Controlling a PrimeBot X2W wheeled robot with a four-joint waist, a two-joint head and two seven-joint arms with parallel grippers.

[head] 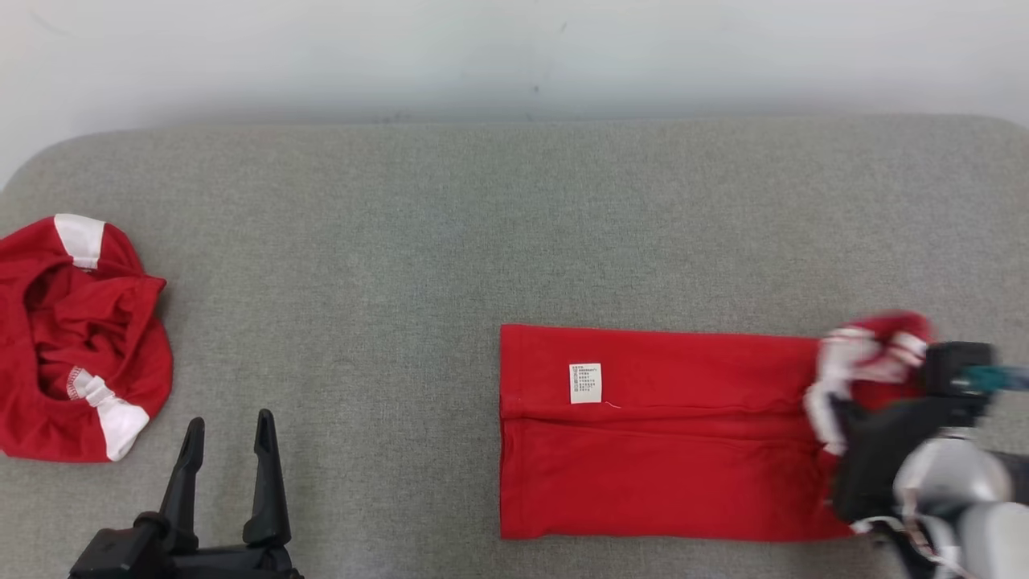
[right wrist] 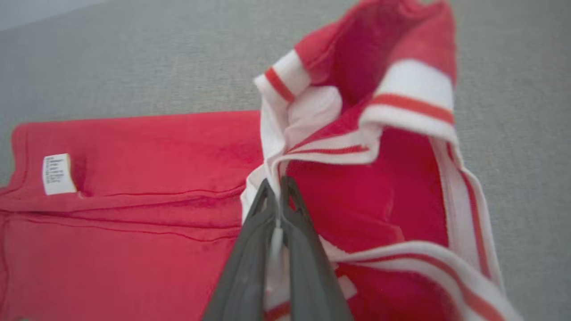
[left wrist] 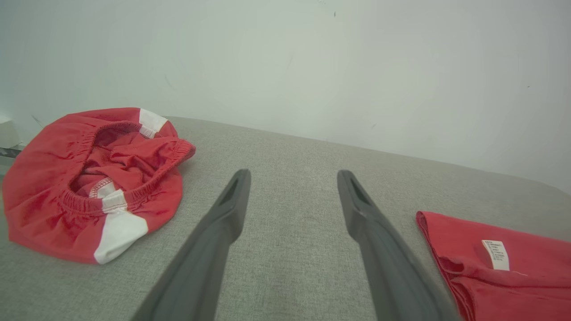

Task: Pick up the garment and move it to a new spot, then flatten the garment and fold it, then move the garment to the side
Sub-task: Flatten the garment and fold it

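Note:
The garment (head: 659,430) is red with white-and-red striped trim and lies flat on the right half of the grey surface, a white label (head: 585,383) facing up. Its right end (right wrist: 370,133) is lifted and bunched. My right gripper (right wrist: 277,189) is shut on the white trim there, and in the head view it sits at the garment's right edge (head: 840,418). At the lower left my left gripper (head: 229,438) stands open over bare surface, nothing between its fingers (left wrist: 232,200). The garment's left end (left wrist: 490,263) lies to its right.
A second red garment with white patches (head: 76,342) lies crumpled at the far left edge, also in the left wrist view (left wrist: 93,183). The grey padded surface (head: 402,241) ends at a pale wall (head: 514,56) behind.

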